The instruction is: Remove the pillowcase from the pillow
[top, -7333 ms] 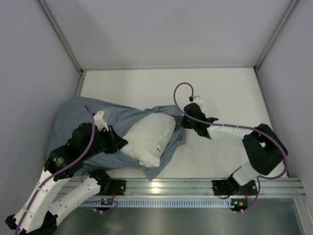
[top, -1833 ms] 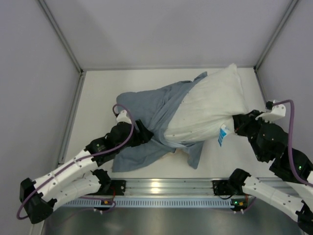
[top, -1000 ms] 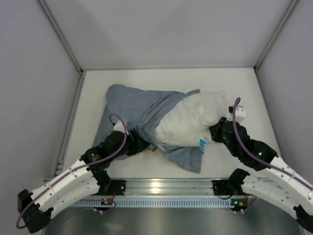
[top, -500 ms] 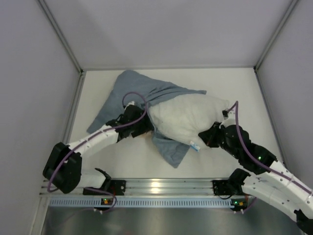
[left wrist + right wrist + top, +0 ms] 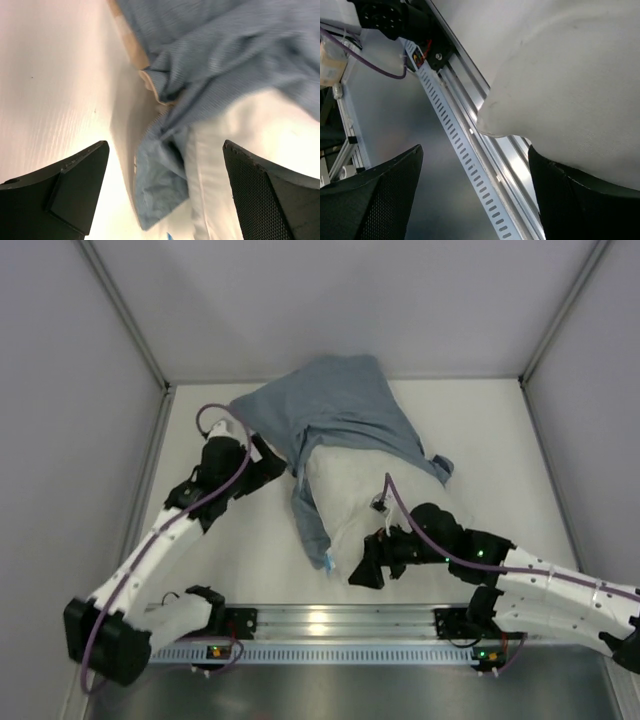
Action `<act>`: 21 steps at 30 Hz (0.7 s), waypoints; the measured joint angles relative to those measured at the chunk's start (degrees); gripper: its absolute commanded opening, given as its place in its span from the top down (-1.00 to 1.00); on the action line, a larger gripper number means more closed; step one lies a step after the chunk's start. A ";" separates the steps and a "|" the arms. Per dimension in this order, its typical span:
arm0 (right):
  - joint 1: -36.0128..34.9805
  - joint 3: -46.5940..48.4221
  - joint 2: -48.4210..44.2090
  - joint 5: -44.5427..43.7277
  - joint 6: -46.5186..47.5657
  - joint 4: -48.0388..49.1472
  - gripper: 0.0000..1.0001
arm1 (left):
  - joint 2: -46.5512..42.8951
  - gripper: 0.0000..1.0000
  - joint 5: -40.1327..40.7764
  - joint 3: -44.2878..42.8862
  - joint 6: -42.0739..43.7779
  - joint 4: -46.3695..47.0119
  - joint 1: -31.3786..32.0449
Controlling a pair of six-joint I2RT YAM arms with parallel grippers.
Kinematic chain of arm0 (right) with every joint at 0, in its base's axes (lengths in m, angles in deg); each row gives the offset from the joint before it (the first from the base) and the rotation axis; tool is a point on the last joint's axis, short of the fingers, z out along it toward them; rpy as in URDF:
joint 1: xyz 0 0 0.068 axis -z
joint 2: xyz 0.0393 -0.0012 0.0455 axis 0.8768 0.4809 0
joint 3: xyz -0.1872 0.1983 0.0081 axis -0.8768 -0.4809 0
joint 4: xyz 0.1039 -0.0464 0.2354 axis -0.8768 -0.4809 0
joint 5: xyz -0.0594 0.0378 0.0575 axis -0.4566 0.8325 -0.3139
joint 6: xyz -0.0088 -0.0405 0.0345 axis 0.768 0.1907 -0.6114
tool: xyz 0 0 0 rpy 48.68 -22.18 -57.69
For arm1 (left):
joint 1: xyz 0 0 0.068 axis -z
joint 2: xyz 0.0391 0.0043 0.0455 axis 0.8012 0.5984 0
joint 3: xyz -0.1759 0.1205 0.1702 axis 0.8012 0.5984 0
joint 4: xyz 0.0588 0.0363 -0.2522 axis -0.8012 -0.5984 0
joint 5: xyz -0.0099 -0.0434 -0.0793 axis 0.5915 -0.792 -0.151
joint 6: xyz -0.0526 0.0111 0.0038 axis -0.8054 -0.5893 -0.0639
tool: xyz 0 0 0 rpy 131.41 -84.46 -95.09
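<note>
Pillow (image 5: 345, 510), far half hooded by the pillowcase (image 5: 335, 405), is flanked on the table (image 5: 480, 440), apparently for a pull: right gripper (image 5: 475, 150) wide open at its near corner, left gripper (image 5: 165, 150) spread empty beside the cloth.

"What do the arms look like?"

"The left arm (image 5: 150, 550) and right arm (image 5: 560, 585) are both white shell links with black joints between."

"Any cables?"

"A thin purple cable (image 5: 214, 408) runs along each one."

"And the fingers?"

"The fingers (image 5: 260, 195) are black and flat, their inner faces grained like fine mesh. A small green light (image 5: 484, 652) glows at the bottom of the frame."
</note>
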 measured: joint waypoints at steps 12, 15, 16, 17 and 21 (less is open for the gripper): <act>1.44 18.82 -9.09 -35.28 0.85 -11.74 -0.66 | -21.90 -0.89 -15.19 8.55 -1.68 -1.57 4.13; 7.93 20.31 -6.34 -43.76 0.15 -14.03 -0.64 | -21.14 -0.88 -16.35 10.10 -1.99 -2.93 5.77; 11.21 20.50 -4.68 -44.98 0.13 -14.71 -0.64 | -21.03 -0.88 -16.31 10.29 -2.08 -3.06 6.38; 14.64 20.61 -2.93 -45.29 0.17 -15.21 -0.64 | -21.03 -0.88 -16.22 10.38 -2.16 -3.08 7.19; 27.47 20.90 7.45 -46.47 0.79 -15.96 -0.62 | -21.44 -0.88 -15.72 10.62 -2.95 -2.99 10.95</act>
